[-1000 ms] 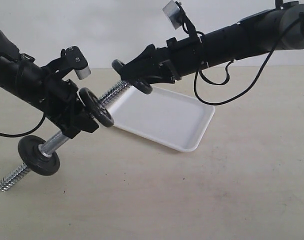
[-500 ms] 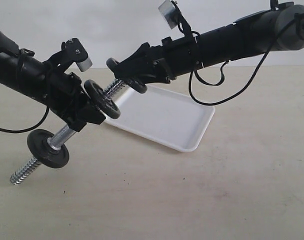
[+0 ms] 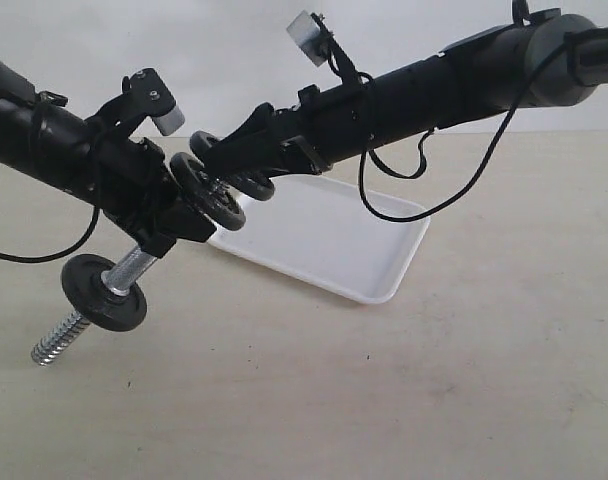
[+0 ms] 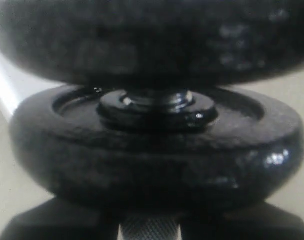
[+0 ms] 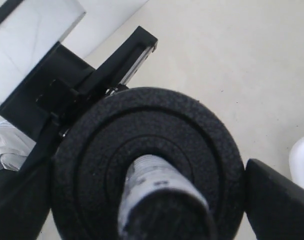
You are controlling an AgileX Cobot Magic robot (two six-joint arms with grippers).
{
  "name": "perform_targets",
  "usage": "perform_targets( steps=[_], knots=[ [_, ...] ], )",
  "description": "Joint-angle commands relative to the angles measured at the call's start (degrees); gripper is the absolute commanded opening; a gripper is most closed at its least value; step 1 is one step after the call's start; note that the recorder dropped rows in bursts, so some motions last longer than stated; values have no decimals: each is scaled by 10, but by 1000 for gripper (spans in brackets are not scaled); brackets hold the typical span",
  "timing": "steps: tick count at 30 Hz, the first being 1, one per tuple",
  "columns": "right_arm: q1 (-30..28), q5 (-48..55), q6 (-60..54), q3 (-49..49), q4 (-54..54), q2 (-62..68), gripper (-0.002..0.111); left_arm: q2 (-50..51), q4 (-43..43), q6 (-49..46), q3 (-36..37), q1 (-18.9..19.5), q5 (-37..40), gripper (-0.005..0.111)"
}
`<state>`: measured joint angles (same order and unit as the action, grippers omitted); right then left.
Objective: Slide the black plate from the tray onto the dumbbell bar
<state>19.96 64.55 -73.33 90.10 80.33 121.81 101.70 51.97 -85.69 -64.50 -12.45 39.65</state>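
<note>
Though matte, blk plate [image 5: 192, 150] round, rimmed

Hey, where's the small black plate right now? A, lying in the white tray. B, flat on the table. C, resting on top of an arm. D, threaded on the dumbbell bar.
D: in the right wrist view the dumbbell bar pokes through the centre hole of the black plate, and the visible part of the tray holds no plate.

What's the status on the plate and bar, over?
Left gripper clamped on the dumbbell bar, held tilted. Right gripper holding the black plate, bar through its hole. Small gap to the fitted disc, nothing in between.
</note>
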Motion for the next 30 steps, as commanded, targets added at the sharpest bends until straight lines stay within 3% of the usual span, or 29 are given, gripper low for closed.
perform_targets(
  steps=[1, 25, 27, 30],
  knots=[
    [6, 54, -6, 6, 31, -12, 0, -29, 87, 6, -20, -3, -20, 4],
    [26, 54, -4, 5, -14, -12, 0, -29, 112, 0, -20, -3, -11, 4],
    [26, 54, -4, 5, -19, -12, 6, -29, 112, 0, -20, -3, -11, 4],
    [26, 54, 2, 5, -21, -12, 34, -29, 112, 0, -20, -3, -11, 4]
  ],
)
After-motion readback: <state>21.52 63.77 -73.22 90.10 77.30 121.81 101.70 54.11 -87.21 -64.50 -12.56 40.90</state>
